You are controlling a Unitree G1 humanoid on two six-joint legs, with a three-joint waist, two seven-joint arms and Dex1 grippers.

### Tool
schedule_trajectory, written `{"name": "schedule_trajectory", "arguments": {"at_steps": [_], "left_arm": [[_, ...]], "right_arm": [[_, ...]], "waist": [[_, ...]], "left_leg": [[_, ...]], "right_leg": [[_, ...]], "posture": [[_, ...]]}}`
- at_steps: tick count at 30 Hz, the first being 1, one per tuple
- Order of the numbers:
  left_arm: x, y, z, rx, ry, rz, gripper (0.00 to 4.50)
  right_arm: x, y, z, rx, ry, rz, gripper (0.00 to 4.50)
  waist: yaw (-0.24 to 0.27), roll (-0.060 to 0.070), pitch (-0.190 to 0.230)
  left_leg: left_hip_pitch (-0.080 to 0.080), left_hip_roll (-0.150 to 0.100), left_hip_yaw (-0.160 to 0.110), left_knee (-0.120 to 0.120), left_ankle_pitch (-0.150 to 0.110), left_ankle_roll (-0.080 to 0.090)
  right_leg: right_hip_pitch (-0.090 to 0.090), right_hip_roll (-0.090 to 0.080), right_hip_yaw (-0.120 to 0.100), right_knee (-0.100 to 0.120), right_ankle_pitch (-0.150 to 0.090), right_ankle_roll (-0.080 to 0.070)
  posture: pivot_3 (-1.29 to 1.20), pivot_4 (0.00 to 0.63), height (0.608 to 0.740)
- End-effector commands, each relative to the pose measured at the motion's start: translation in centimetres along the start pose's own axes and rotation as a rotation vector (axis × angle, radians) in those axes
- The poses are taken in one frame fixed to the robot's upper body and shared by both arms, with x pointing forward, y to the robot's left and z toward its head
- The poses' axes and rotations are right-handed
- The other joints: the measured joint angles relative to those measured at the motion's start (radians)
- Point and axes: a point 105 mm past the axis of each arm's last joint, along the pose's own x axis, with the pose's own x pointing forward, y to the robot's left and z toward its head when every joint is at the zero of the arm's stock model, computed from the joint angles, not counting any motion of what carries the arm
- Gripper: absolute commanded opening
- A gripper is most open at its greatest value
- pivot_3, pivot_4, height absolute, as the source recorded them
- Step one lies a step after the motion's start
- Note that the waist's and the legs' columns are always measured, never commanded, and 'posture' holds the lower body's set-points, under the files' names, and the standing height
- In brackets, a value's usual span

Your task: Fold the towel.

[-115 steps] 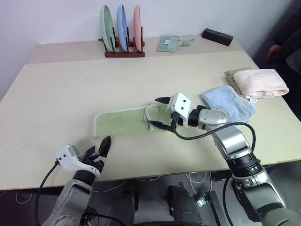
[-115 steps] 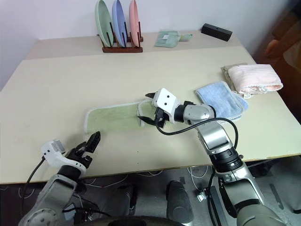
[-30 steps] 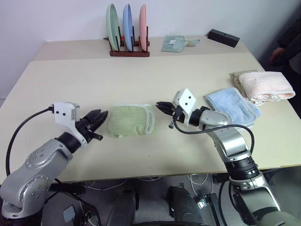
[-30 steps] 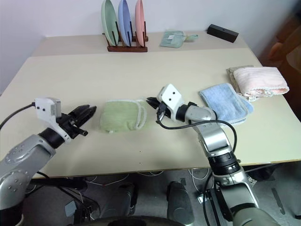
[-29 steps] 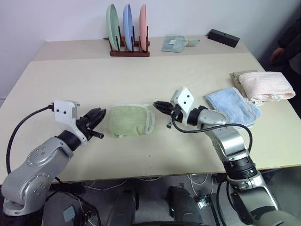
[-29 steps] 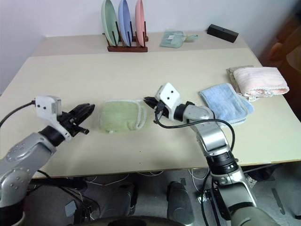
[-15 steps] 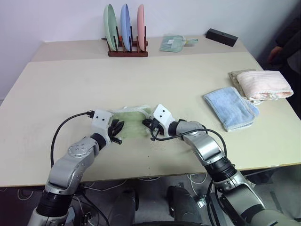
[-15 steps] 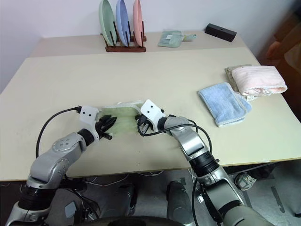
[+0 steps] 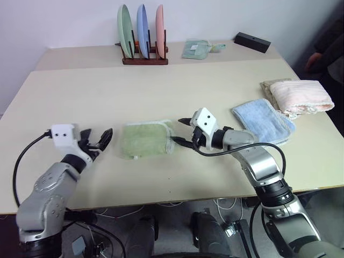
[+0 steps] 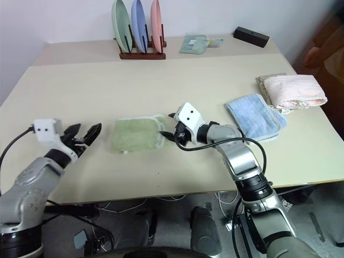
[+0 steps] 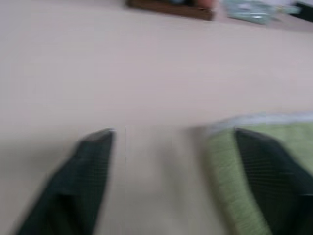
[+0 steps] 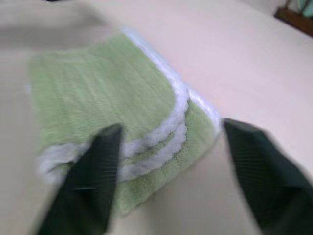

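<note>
1. Left eye view: the green towel [image 9: 148, 139] sits folded into a small rectangle near the front edge of the desk [image 9: 161, 97], roughly mid-width. The left gripper [image 9: 98, 140] hangs just off the towel's left edge, fingers spread and empty. The right gripper [image 9: 184, 131] is just off the right edge, fingers also apart, holding nothing. I'd say the fold is basically done, so the job now is grasping the towel with the left gripper without snagging the terry loops.

2. Right eye view: same layout. The folded blue towel [image 10: 253, 117] and the pink towel [image 10: 293, 88] sit toward the right edge, well apart from the green one, and the plate rack [image 10: 141, 54] is at the back edge.

3. Left wrist view: both dark fingers [image 11: 85, 171] are wide apart, with the towel's white-trimmed edge beside one of them.

4. Right wrist view: fingers [image 12: 95, 171] splayed either side of the towel's stacked trim. The layers look slightly offset, so lift clear before moving.
</note>
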Motion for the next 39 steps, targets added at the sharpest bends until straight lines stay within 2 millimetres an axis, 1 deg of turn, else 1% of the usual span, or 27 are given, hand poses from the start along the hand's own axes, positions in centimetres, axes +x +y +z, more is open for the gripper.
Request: {"name": "schedule_trajectory", "arguments": {"at_steps": [1,2,3,5,7,11,13,15,16,19,21,23,25,26,27,29,30,32,34,36,37,38,39], "left_arm": [[-0.5,-1.2,-0.7,-0.086,0.055,-0.053,4.5],[-0.4,-1.4,-0.9,-0.1,0.07,-0.061,4.5],[-0.3,-2.1,-1.3,-0.133,0.084,-0.088,4.5],[0.3,-4.1,-2.2,-0.268,0.108,-0.163,4.5],[0.8,-5.3,-2.6,-0.347,0.12,-0.194,4.5],[1.8,-7.5,-3.8,-0.398,0.188,-0.247,4.5],[2.0,-8.0,-4.2,-0.398,0.207,-0.257,4.5],[2.3,-8.3,-4.2,-0.406,0.204,-0.259,3.98],[2.4,-8.6,-4.2,-0.41,0.202,-0.266,3.62],[2.5,-9.2,-4.2,-0.415,0.197,-0.283,2.12],[2.7,-9.5,-4.1,-0.421,0.194,-0.285,1.03],[2.9,-9.7,-3.7,-0.43,0.167,-0.285,0.06],[3.1,-9.7,-3.2,-0.439,0.133,-0.276,0.06],[3.5,-8.9,-2.0,-0.428,0.062,-0.229,0.06],[3.9,-7.6,-0.8,-0.412,-0.01,-0.158,0.06],[4.4,-4.5,1.4,-0.418,-0.141,0.001,0.06],[4.4,-3.5,2.0,-0.427,-0.177,0.048,0.06],[3.6,0.8,4.8,-0.392,-0.322,0.225,0.06],[1.9,4.5,7.2,-0.392,-0.459,0.387,0.06],[0.1,7.1,8.1,-0.435,-0.543,0.506,0.06],[-0.9,8.5,7.8,-0.455,-0.56,0.565,0.06],[-1.5,9.7,7.1,-0.47,-0.544,0.621,0.06],[-1.9,10.3,6.4,-0.488,-0.527,0.652,0.06]], "right_arm": [[-0.4,0.9,2.1,-0.064,-0.06,0.061,4.47],[-0.5,1.0,2.2,-0.071,-0.06,0.069,4.47],[-0.5,1.3,2.3,-0.079,-0.063,0.083,4.47],[-0.5,2.1,2.6,-0.097,-0.073,0.125,4.47],[-0.6,2.5,2.7,-0.107,-0.076,0.145,4.47],[-0.8,2.8,2.4,-0.124,-0.059,0.145,4.47],[-0.9,2.8,2.3,-0.131,-0.056,0.14,4.47],[-1.0,2.7,2.3,-0.135,-0.054,0.131,4.5],[-1.0,2.7,2.3,-0.137,-0.053,0.126,4.5],[-1.2,2.6,2.3,-0.141,-0.05,0.115,4.5],[-1.2,2.6,2.3,-0.143,-0.048,0.109,4.5],[-1.2,2.6,2.3,-0.146,-0.048,0.103,4.5],[-1.2,2.5,2.3,-0.149,-0.049,0.099,4.5],[-1.2,2.5,2.3,-0.152,-0.049,0.094,4.5],[-1.2,2.4,2.4,-0.155,-0.049,0.09,4.5],[-1.2,2.2,2.4,-0.159,-0.049,0.083,4.5],[-1.2,2.2,2.4,-0.16,-0.049,0.082,4.5],[-1.2,2.1,2.4,-0.162,-0.048,0.078,4.5],[-1.2,2.1,2.3,-0.163,-0.048,0.079,4.5],[-1.1,2.3,2.2,-0.163,-0.05,0.083,4.5],[-1.1,2.3,2.2,-0.163,-0.051,0.085,4.5],[-1.0,2.4,2.2,-0.164,-0.052,0.086,4.5],[-1.0,2.4,2.2,-0.164,-0.053,0.087,4.5]], "waist": [[0.004,0.0,0.0],[0.007,0.0,0.0],[0.008,-0.001,0.0],[0.009,0.0,0.0],[0.008,-0.001,0.0],[0.004,-0.001,0.0],[0.003,-0.001,0.0],[0.005,-0.001,0.0],[0.006,-0.001,0.0],[0.009,-0.001,0.0],[0.008,-0.001,0.0],[0.008,-0.001,0.0],[0.008,-0.001,0.0],[0.008,-0.001,0.0],[0.008,-0.001,0.0],[0.009,-0.001,0.0],[0.009,-0.001,0.0],[0.005,-0.001,0.0],[0.002,-0.001,0.0],[0.003,-0.001,0.0],[0.006,-0.001,0.0],[0.007,-0.001,0.0],[0.007,-0.001,0.0]], "left_leg": [[0.0,0.0,0.0,0.0,0.0,0.0],[0.0,0.0,0.0,0.001,0.0,0.0],[0.0,0.0,0.0,0.001,0.0,0.0],[0.0,0.0,0.0,0.002,0.0,0.0],[0.0,-0.001,-0.001,0.002,0.0,0.0],[0.0,-0.001,-0.001,0.001,0.0,0.0],[0.0,-0.001,-0.001,0.001,0.0,0.0],[0.0,-0.001,-0.001,0.001,0.0,0.0],[0.0,-0.001,-0.001,0.001,0.0,0.0],[0.0,-0.001,-0.001,0.002,0.0,0.0],[0.0,-0.001,-0.001,0.002,0.0,0.0],[0.0,-0.001,-0.001,0.002,0.0,0.0],[0.0,-0.001,-0.001,0.002,0.0,0.0],[0.0,-0.001,-0.001,0.002,0.0,0.0],[0.0,-0.001,-0.001,0.002,0.0,0.0],[0.0,-0.001,-0.001,0.002,0.0,-0.001],[0.0,-0.001,-0.001,0.002,0.001,-0.001],[0.0,-0.001,-0.001,0.001,0.001,-0.001],[0.0,-0.001,-0.001,0.0,0.001,-0.001],[0.0,0.0,-0.001,0.0,0.001,-0.001],[0.0,0.0,0.0,0.0,0.001,-0.001],[0.0,0.0,0.0,0.0,0.001,-0.001],[0.0,-0.001,0.0,0.0,0.001,-0.001]], "right_leg": [[0.0,0.0,0.0,0.0,0.0,0.0],[0.001,0.0,0.0,0.0,0.0,0.0],[0.001,0.0,0.0,0.0,0.0,0.0],[0.002,0.0,0.0,0.0,0.0,0.0],[0.002,-0.001,0.0,0.0,0.0,0.0],[0.002,0.0,-0.001,0.0,0.0,0.0],[0.002,0.0,0.0,0.0,0.0,0.0],[0.002,0.0,0.0,0.0,0.0,0.0],[0.002,0.0,0.0,0.0,0.0,0.0],[0.002,-0.001,0.0,-0.001,0.0,0.0],[0.002,-0.001,0.0,-0.001,0.0,0.0],[0.002,-0.001,0.0,-0.001,0.0,0.0],[0.002,-0.001,0.0,-0.001,0.0,0.0],[0.002,-0.001,0.0,-0.001,0.0,0.0],[0.002,-0.001,0.0,-0.001,0.0,0.0],[0.002,-0.001,0.0,-0.001,0.0,-0.001],[0.002,-0.001,-0.001,-0.001,0.0,-0.001],[0.002,-0.001,0.0,-0.001,0.0,-0.001],[0.001,0.0,0.0,-0.001,0.0,0.0],[0.0,0.0,0.0,-0.001,0.0,0.0],[0.0,0.0,0.0,-0.001,0.0,0.0],[0.0,0.0,0.0,-0.002,0.0,0.0],[0.001,0.0,0.0,-0.002,0.0,0.0]], "posture": [[0.0,0.15,0.74],[0.0,0.15,0.74],[0.0,0.15,0.74],[0.0,0.15,0.74],[0.0,0.15,0.74],[0.0,0.15,0.74],[0.0,0.15,0.74],[0.0,0.15,0.74],[0.0,0.15,0.74],[0.0,0.15,0.74],[0.0,0.15,0.74],[0.0,0.15,0.74],[0.0,0.15,0.74],[0.0,0.15,0.74],[0.0,0.15,0.74],[0.0,0.15,0.74],[0.0,0.15,0.74],[0.0,0.15,0.74],[0.0,0.15,0.74],[0.0,0.15,0.74],[0.0,0.15,0.74],[0.0,0.15,0.74],[0.0,0.15,0.74]]}}
